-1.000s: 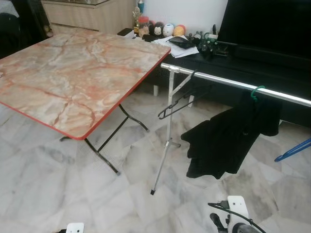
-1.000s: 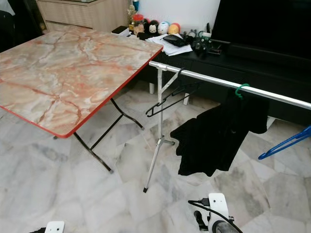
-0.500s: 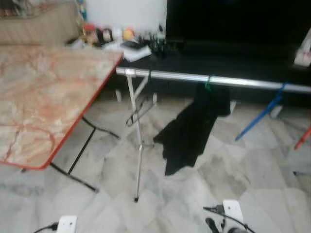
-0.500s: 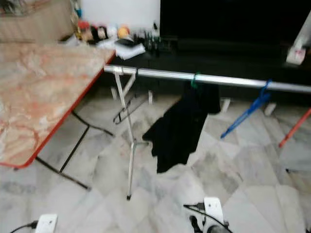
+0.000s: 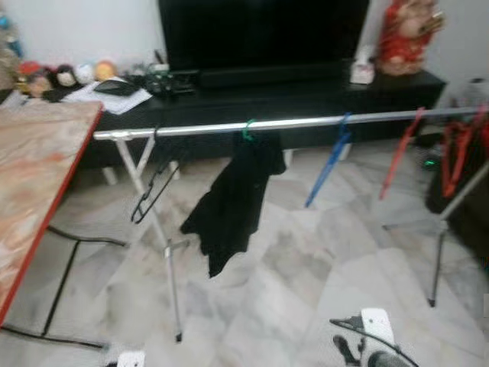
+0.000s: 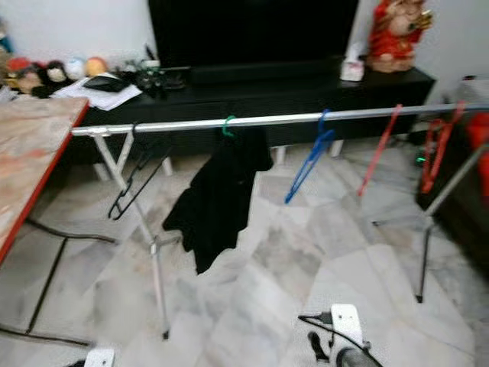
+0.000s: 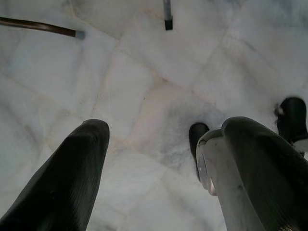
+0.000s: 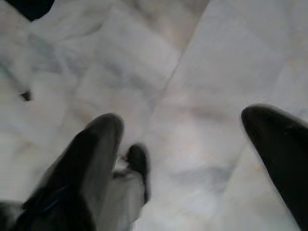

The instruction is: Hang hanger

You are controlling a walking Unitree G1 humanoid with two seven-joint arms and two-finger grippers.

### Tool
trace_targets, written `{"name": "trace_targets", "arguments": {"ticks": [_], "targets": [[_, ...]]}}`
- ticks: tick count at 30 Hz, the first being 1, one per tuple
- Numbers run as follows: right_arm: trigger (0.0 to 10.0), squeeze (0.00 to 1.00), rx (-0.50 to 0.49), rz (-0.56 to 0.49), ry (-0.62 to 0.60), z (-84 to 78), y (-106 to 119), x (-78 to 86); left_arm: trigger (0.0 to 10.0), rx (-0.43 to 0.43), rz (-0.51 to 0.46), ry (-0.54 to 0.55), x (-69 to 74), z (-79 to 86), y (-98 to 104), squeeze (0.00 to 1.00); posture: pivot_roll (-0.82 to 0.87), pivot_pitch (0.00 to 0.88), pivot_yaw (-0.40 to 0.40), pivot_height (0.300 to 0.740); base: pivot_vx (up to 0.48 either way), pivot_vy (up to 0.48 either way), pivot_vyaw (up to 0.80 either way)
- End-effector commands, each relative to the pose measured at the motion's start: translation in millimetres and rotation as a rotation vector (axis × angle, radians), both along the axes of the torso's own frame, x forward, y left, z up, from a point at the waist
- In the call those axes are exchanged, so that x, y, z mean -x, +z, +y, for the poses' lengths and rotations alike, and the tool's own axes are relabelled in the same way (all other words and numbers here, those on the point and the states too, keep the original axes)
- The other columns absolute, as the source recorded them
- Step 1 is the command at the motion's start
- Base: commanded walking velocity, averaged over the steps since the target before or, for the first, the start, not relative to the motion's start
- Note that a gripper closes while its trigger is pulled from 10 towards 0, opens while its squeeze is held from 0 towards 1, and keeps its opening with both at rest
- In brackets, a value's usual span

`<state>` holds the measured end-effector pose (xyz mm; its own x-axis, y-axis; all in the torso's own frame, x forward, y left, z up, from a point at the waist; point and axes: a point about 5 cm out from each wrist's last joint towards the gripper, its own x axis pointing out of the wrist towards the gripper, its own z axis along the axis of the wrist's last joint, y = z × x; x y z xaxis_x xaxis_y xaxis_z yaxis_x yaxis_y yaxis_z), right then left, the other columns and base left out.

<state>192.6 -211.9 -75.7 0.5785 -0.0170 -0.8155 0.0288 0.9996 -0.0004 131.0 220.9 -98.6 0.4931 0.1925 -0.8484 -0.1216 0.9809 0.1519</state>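
Pale marble floor point(image 5: 306, 283), black TV unit point(image 5: 306, 95), white wall point(image 5: 76, 30), marble-topped folding table point(image 5: 30, 183)

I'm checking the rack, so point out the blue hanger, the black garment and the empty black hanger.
blue hanger point(image 5: 328, 164), left eye view, its sloping arm
black garment point(image 5: 233, 199), left eye view, cloth middle
empty black hanger point(image 6: 130, 187), right eye view, lower bar
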Motion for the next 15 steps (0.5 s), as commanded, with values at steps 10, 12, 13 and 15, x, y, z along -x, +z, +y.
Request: {"name": "trace_targets", "arguments": {"ticks": [10,12,13,15], "targets": [[10.0,0.0,-0.016,0.001,0.019,26.7,-2.4,-4.6,10.0,0.002,0.023,-0.029,8.2,-15.4,-5.3,0.0,-0.14,0.0,0.048,0.74,0.0,0.0,-0.74],[10.0,0.0,-0.016,0.001,0.02,27.1,-2.2,-5.1,10.0,0.004,0.024,-0.03,8.7,-17.1,-5.7,0.0,-0.14,0.0,0.048,0.74,0.0,0.0,-0.73],[10.0,0.0,-0.016,0.001,0.02,27.1,-2.2,-5.1,10.0,0.004,0.025,-0.03,8.8,-17.2,-5.8,0.0,-0.14,0.0,0.048,0.74,0.0,0.0,-0.73],[10.0,0.0,-0.015,-0.003,0.02,25.9,-1.1,-6.9,10.0,0.001,0.023,-0.027,7.9,-13.3,-4.9,0.0,-0.14,0.0,0.048,0.74,0.0,0.0,-0.73]]}}
